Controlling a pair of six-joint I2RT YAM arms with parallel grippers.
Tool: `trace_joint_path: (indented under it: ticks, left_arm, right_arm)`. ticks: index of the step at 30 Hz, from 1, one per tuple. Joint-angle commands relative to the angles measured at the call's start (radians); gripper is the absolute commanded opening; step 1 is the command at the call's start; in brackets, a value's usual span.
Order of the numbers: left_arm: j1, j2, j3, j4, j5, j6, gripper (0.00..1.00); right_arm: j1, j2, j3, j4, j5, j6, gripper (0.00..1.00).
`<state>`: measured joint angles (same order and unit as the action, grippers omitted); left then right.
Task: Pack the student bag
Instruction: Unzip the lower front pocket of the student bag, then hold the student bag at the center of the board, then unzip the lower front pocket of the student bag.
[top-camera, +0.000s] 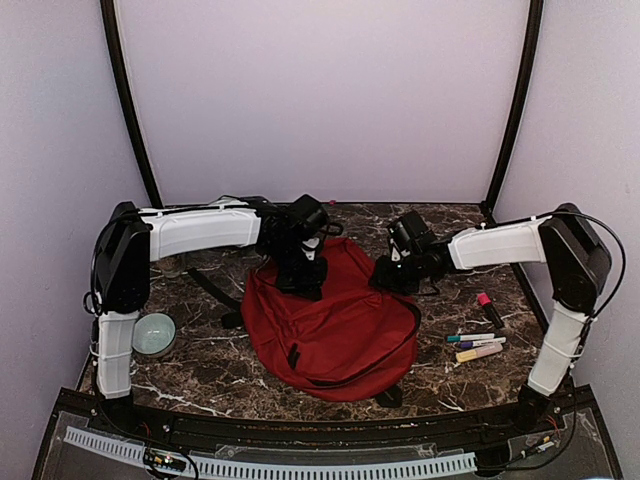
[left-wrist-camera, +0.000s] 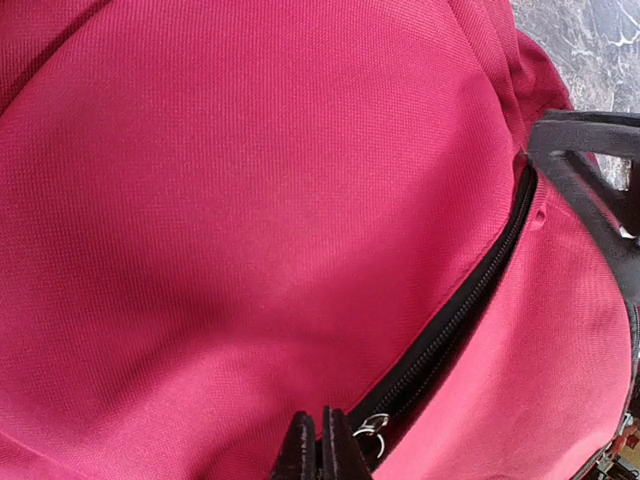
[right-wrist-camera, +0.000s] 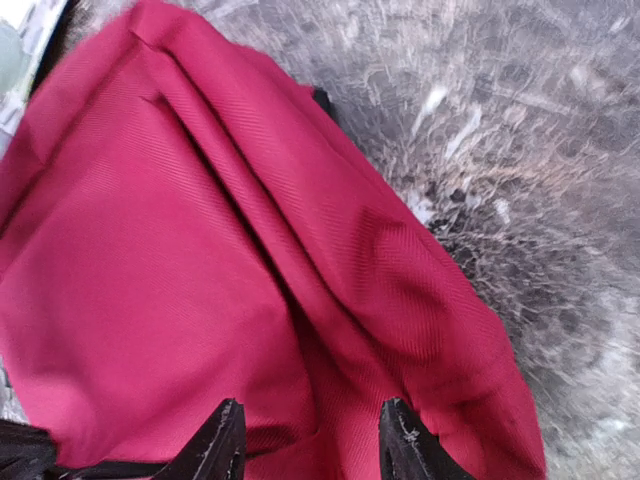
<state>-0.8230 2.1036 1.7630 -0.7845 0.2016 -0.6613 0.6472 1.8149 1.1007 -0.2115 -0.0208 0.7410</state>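
The red student bag (top-camera: 330, 320) lies flat in the middle of the marble table. My left gripper (top-camera: 300, 280) is over its upper middle. In the left wrist view the fingertips (left-wrist-camera: 322, 440) are pressed together at the end of the black zipper (left-wrist-camera: 470, 300). The silver pull ring (left-wrist-camera: 372, 428) shows right beside them, and the zipper gapes a little. My right gripper (top-camera: 385, 278) is at the bag's far right edge. In the right wrist view it (right-wrist-camera: 312, 440) is open, its fingers astride a fold of red fabric (right-wrist-camera: 200, 250).
Several markers (top-camera: 478, 345) and a pink-capped one (top-camera: 489, 308) lie to the right of the bag. A pale green bowl (top-camera: 153, 333) sits at the left near the left arm's base. Black straps (top-camera: 210, 285) trail left of the bag.
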Motion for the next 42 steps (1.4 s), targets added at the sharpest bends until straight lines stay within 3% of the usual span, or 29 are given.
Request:
trace_joint_path:
  ticks: [1,9,18,28,42]
  left_arm:
    - [-0.001,-0.078,-0.064,0.053,0.034,0.003,0.0]
    - [-0.001,-0.079,-0.067,0.102,0.056,0.007,0.0]
    - [0.001,-0.077,-0.066,0.1,0.071,0.032,0.0]
    - [0.002,-0.083,-0.06,0.047,0.09,0.077,0.0]
    - [0.011,-0.259,-0.252,-0.022,-0.01,0.105,0.0]
  right_arm:
    - [0.024,-0.111,0.045,-0.087,0.029,-0.028,0.46]
    - [0.132,-0.127,0.032,-0.089,-0.083,-0.021,0.45]
    - [0.135,-0.052,-0.099,0.014,-0.168,0.066,0.36]
    - [0.09,0.014,-0.199,0.072,-0.114,0.047,0.15]
    - [0.057,0.039,-0.139,0.043,-0.06,-0.002,0.12]
